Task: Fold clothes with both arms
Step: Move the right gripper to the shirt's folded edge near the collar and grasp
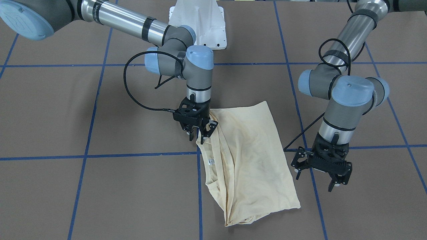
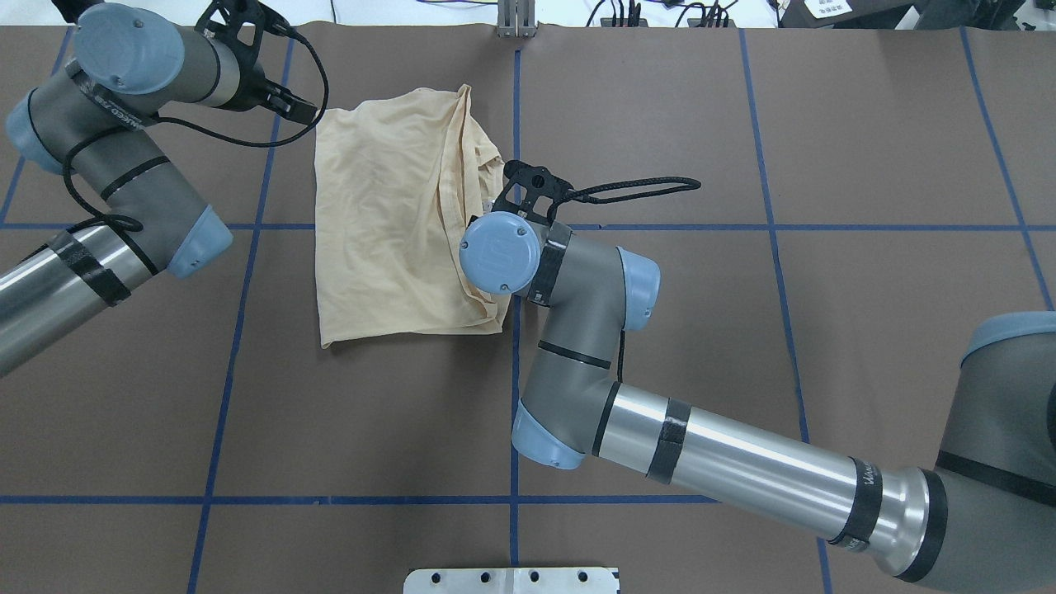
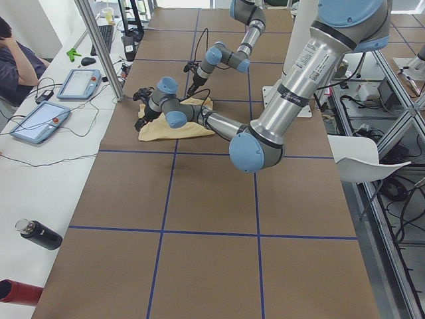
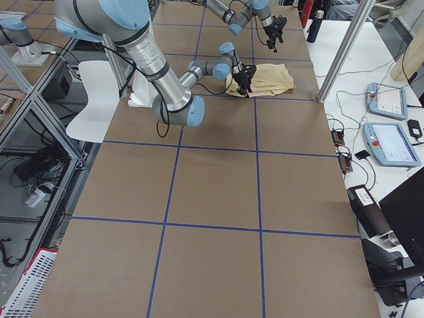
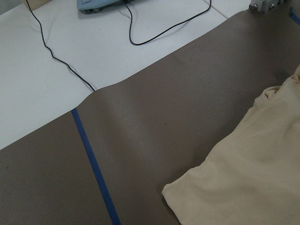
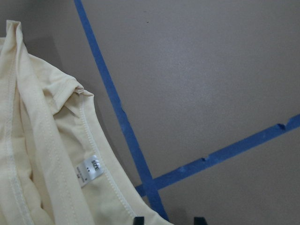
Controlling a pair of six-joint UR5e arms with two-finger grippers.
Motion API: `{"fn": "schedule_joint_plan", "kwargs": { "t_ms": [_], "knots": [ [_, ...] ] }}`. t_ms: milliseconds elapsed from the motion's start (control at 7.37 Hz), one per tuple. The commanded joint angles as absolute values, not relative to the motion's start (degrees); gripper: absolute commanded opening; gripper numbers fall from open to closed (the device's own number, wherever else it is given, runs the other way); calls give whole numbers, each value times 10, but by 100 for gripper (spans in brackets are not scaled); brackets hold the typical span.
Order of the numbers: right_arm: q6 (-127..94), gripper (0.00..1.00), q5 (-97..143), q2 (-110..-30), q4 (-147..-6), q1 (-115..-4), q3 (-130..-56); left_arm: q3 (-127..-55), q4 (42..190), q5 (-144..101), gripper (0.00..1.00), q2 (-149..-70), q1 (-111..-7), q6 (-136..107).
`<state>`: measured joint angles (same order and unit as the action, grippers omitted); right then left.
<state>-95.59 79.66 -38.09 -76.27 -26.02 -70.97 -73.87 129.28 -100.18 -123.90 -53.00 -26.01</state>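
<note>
Two grippers flank the folded shirt (image 1: 257, 156) on the table (image 1: 100, 193). Nearer the robot, the right gripper (image 1: 199, 132) stands with jaws apart and empty at the shirt's neck edge, with the label (image 1: 210, 162) just beyond it. The shirt's long axis runs away from the robot on a slight slant, neckline facing the robot's right, and beside its far left corner hangs the left gripper (image 1: 316, 182), spread wide and clear of the cloth.
</note>
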Motion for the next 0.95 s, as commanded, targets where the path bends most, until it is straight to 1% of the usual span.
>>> {"fn": "schedule_joint_plan", "kwargs": {
  "t_ms": [0,136,407,543,679,814],
  "knots": [
    [-955,45,796,-380,-763,-256,-705,-740,1295,-1002,100,-1236,-530,-260],
    [-955,42,795,-379,-763,-255,-705,-740,1293,-1002,100,-1235,-530,-260],
    [-957,40,795,-353,-763,-252,-672,-740,1293,-1002,100,-1235,-530,-260],
    [-956,33,795,-353,-764,-251,-671,-740,1295,-1002,100,-1235,-530,-260],
    [-953,33,796,-355,-765,-248,-672,-740,1295,-1002,100,-1235,-530,-260],
    [-944,23,797,-355,-766,-247,-674,-740,1295,-1002,100,-1235,-530,-260]
  ]
}}
